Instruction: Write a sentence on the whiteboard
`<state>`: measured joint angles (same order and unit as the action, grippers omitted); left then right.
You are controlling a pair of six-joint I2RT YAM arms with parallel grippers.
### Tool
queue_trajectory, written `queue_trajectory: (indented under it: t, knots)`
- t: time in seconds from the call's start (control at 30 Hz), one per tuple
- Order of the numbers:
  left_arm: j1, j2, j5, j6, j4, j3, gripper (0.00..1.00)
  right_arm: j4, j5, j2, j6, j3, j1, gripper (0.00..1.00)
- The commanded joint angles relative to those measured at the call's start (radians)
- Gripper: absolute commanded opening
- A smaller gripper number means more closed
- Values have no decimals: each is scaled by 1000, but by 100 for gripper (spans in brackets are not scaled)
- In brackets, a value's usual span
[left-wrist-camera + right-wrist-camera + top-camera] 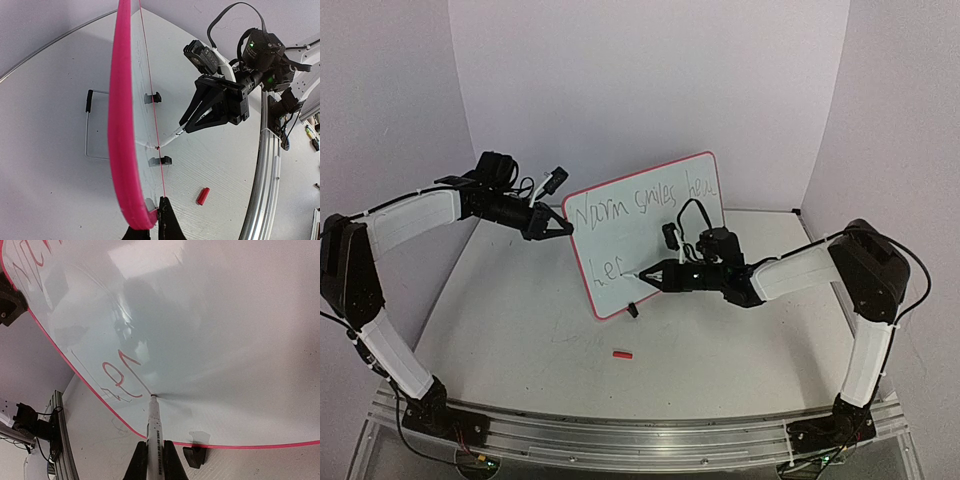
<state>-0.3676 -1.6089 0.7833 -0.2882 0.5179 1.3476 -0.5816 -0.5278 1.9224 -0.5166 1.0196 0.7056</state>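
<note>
Robotics lab booth: plain white backdrop walls (pixel 640 80), aluminium mounting rail (pixel 640 435).

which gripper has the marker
The right gripper: it is shut on the marker, whose tip touches the whiteboard. The left gripper only clamps the whiteboard's edge.

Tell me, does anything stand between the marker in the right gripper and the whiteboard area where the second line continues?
Nothing visible does. The thin white marker in the right gripper touches the glossy white, pink-rimmed whiteboard, and the surface right of its tip is bare. The left gripper grips the opposite edge.
</note>
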Motion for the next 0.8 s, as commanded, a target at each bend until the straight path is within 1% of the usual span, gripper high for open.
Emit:
queue_trajectory:
  t: [0.0, 0.23, 0.47, 0.77]
  knots:
    - [-13, -3, -78, -85, 40, -12, 0, -21, 81, -30, 14, 11, -6, 0]
    - [-13, 2, -79, -87, 41, -13, 0, -9, 92, -66, 33, 55, -6, 0]
    - [-13, 4, -81, -87, 41, -13, 0, 6, 85, -69, 43, 78, -5, 0]
    - [-13, 3, -80, -87, 41, -13, 0, 6, 93, -47, 36, 31, -5, 0]
